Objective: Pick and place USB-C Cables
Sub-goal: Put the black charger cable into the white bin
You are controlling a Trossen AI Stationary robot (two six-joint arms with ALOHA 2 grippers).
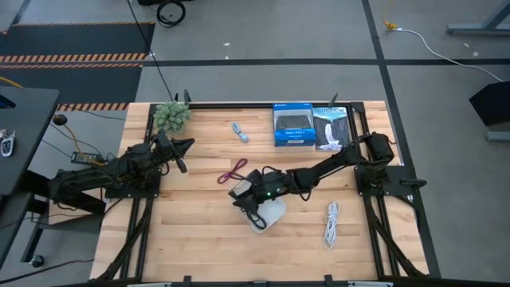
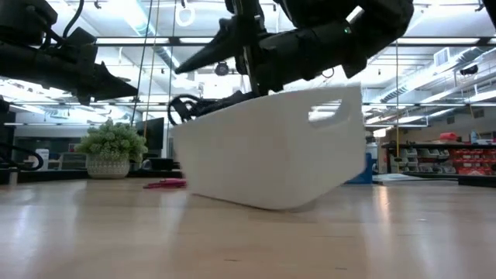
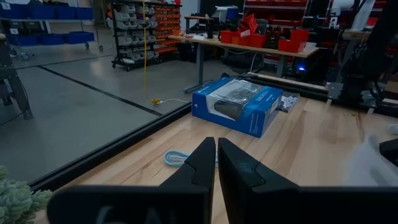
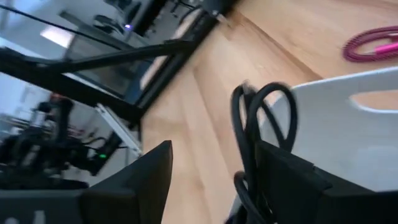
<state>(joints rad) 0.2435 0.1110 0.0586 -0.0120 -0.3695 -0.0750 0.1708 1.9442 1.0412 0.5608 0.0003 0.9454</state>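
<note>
The white tray [image 1: 271, 215] [image 2: 271, 155] sits near the table's middle, toward the near edge. My right gripper [image 1: 244, 194] [image 4: 214, 180] hovers open over the tray's left rim. The black cable [image 4: 261, 118] [image 2: 182, 108] stands as a loop at that rim, between the open fingers. On the bare wood lie the maroon cable [image 1: 234, 171] [image 4: 373, 45], the light blue-grey cable [image 1: 241, 131] [image 3: 177, 158] and the white cable [image 1: 331, 222]. My left gripper [image 1: 185, 151] [image 3: 216, 149] waits shut above the table's left side. My right gripper comes at the tray's rim [image 4: 323, 93] from above at a slant. The black cable's loop runs down close along the inner side of one finger [image 4: 283, 177]. Whether cable and finger touch, I cannot tell. The other finger [image 4: 143, 180] stands well apart from the cable.
A blue retail box [image 1: 292, 126] [image 3: 239, 106] and a black one [image 1: 331, 127] lie at the far edge. A small potted plant [image 1: 172, 115] [image 2: 112, 147] stands at the far left corner. Bare wood lies to the tray's left and near side.
</note>
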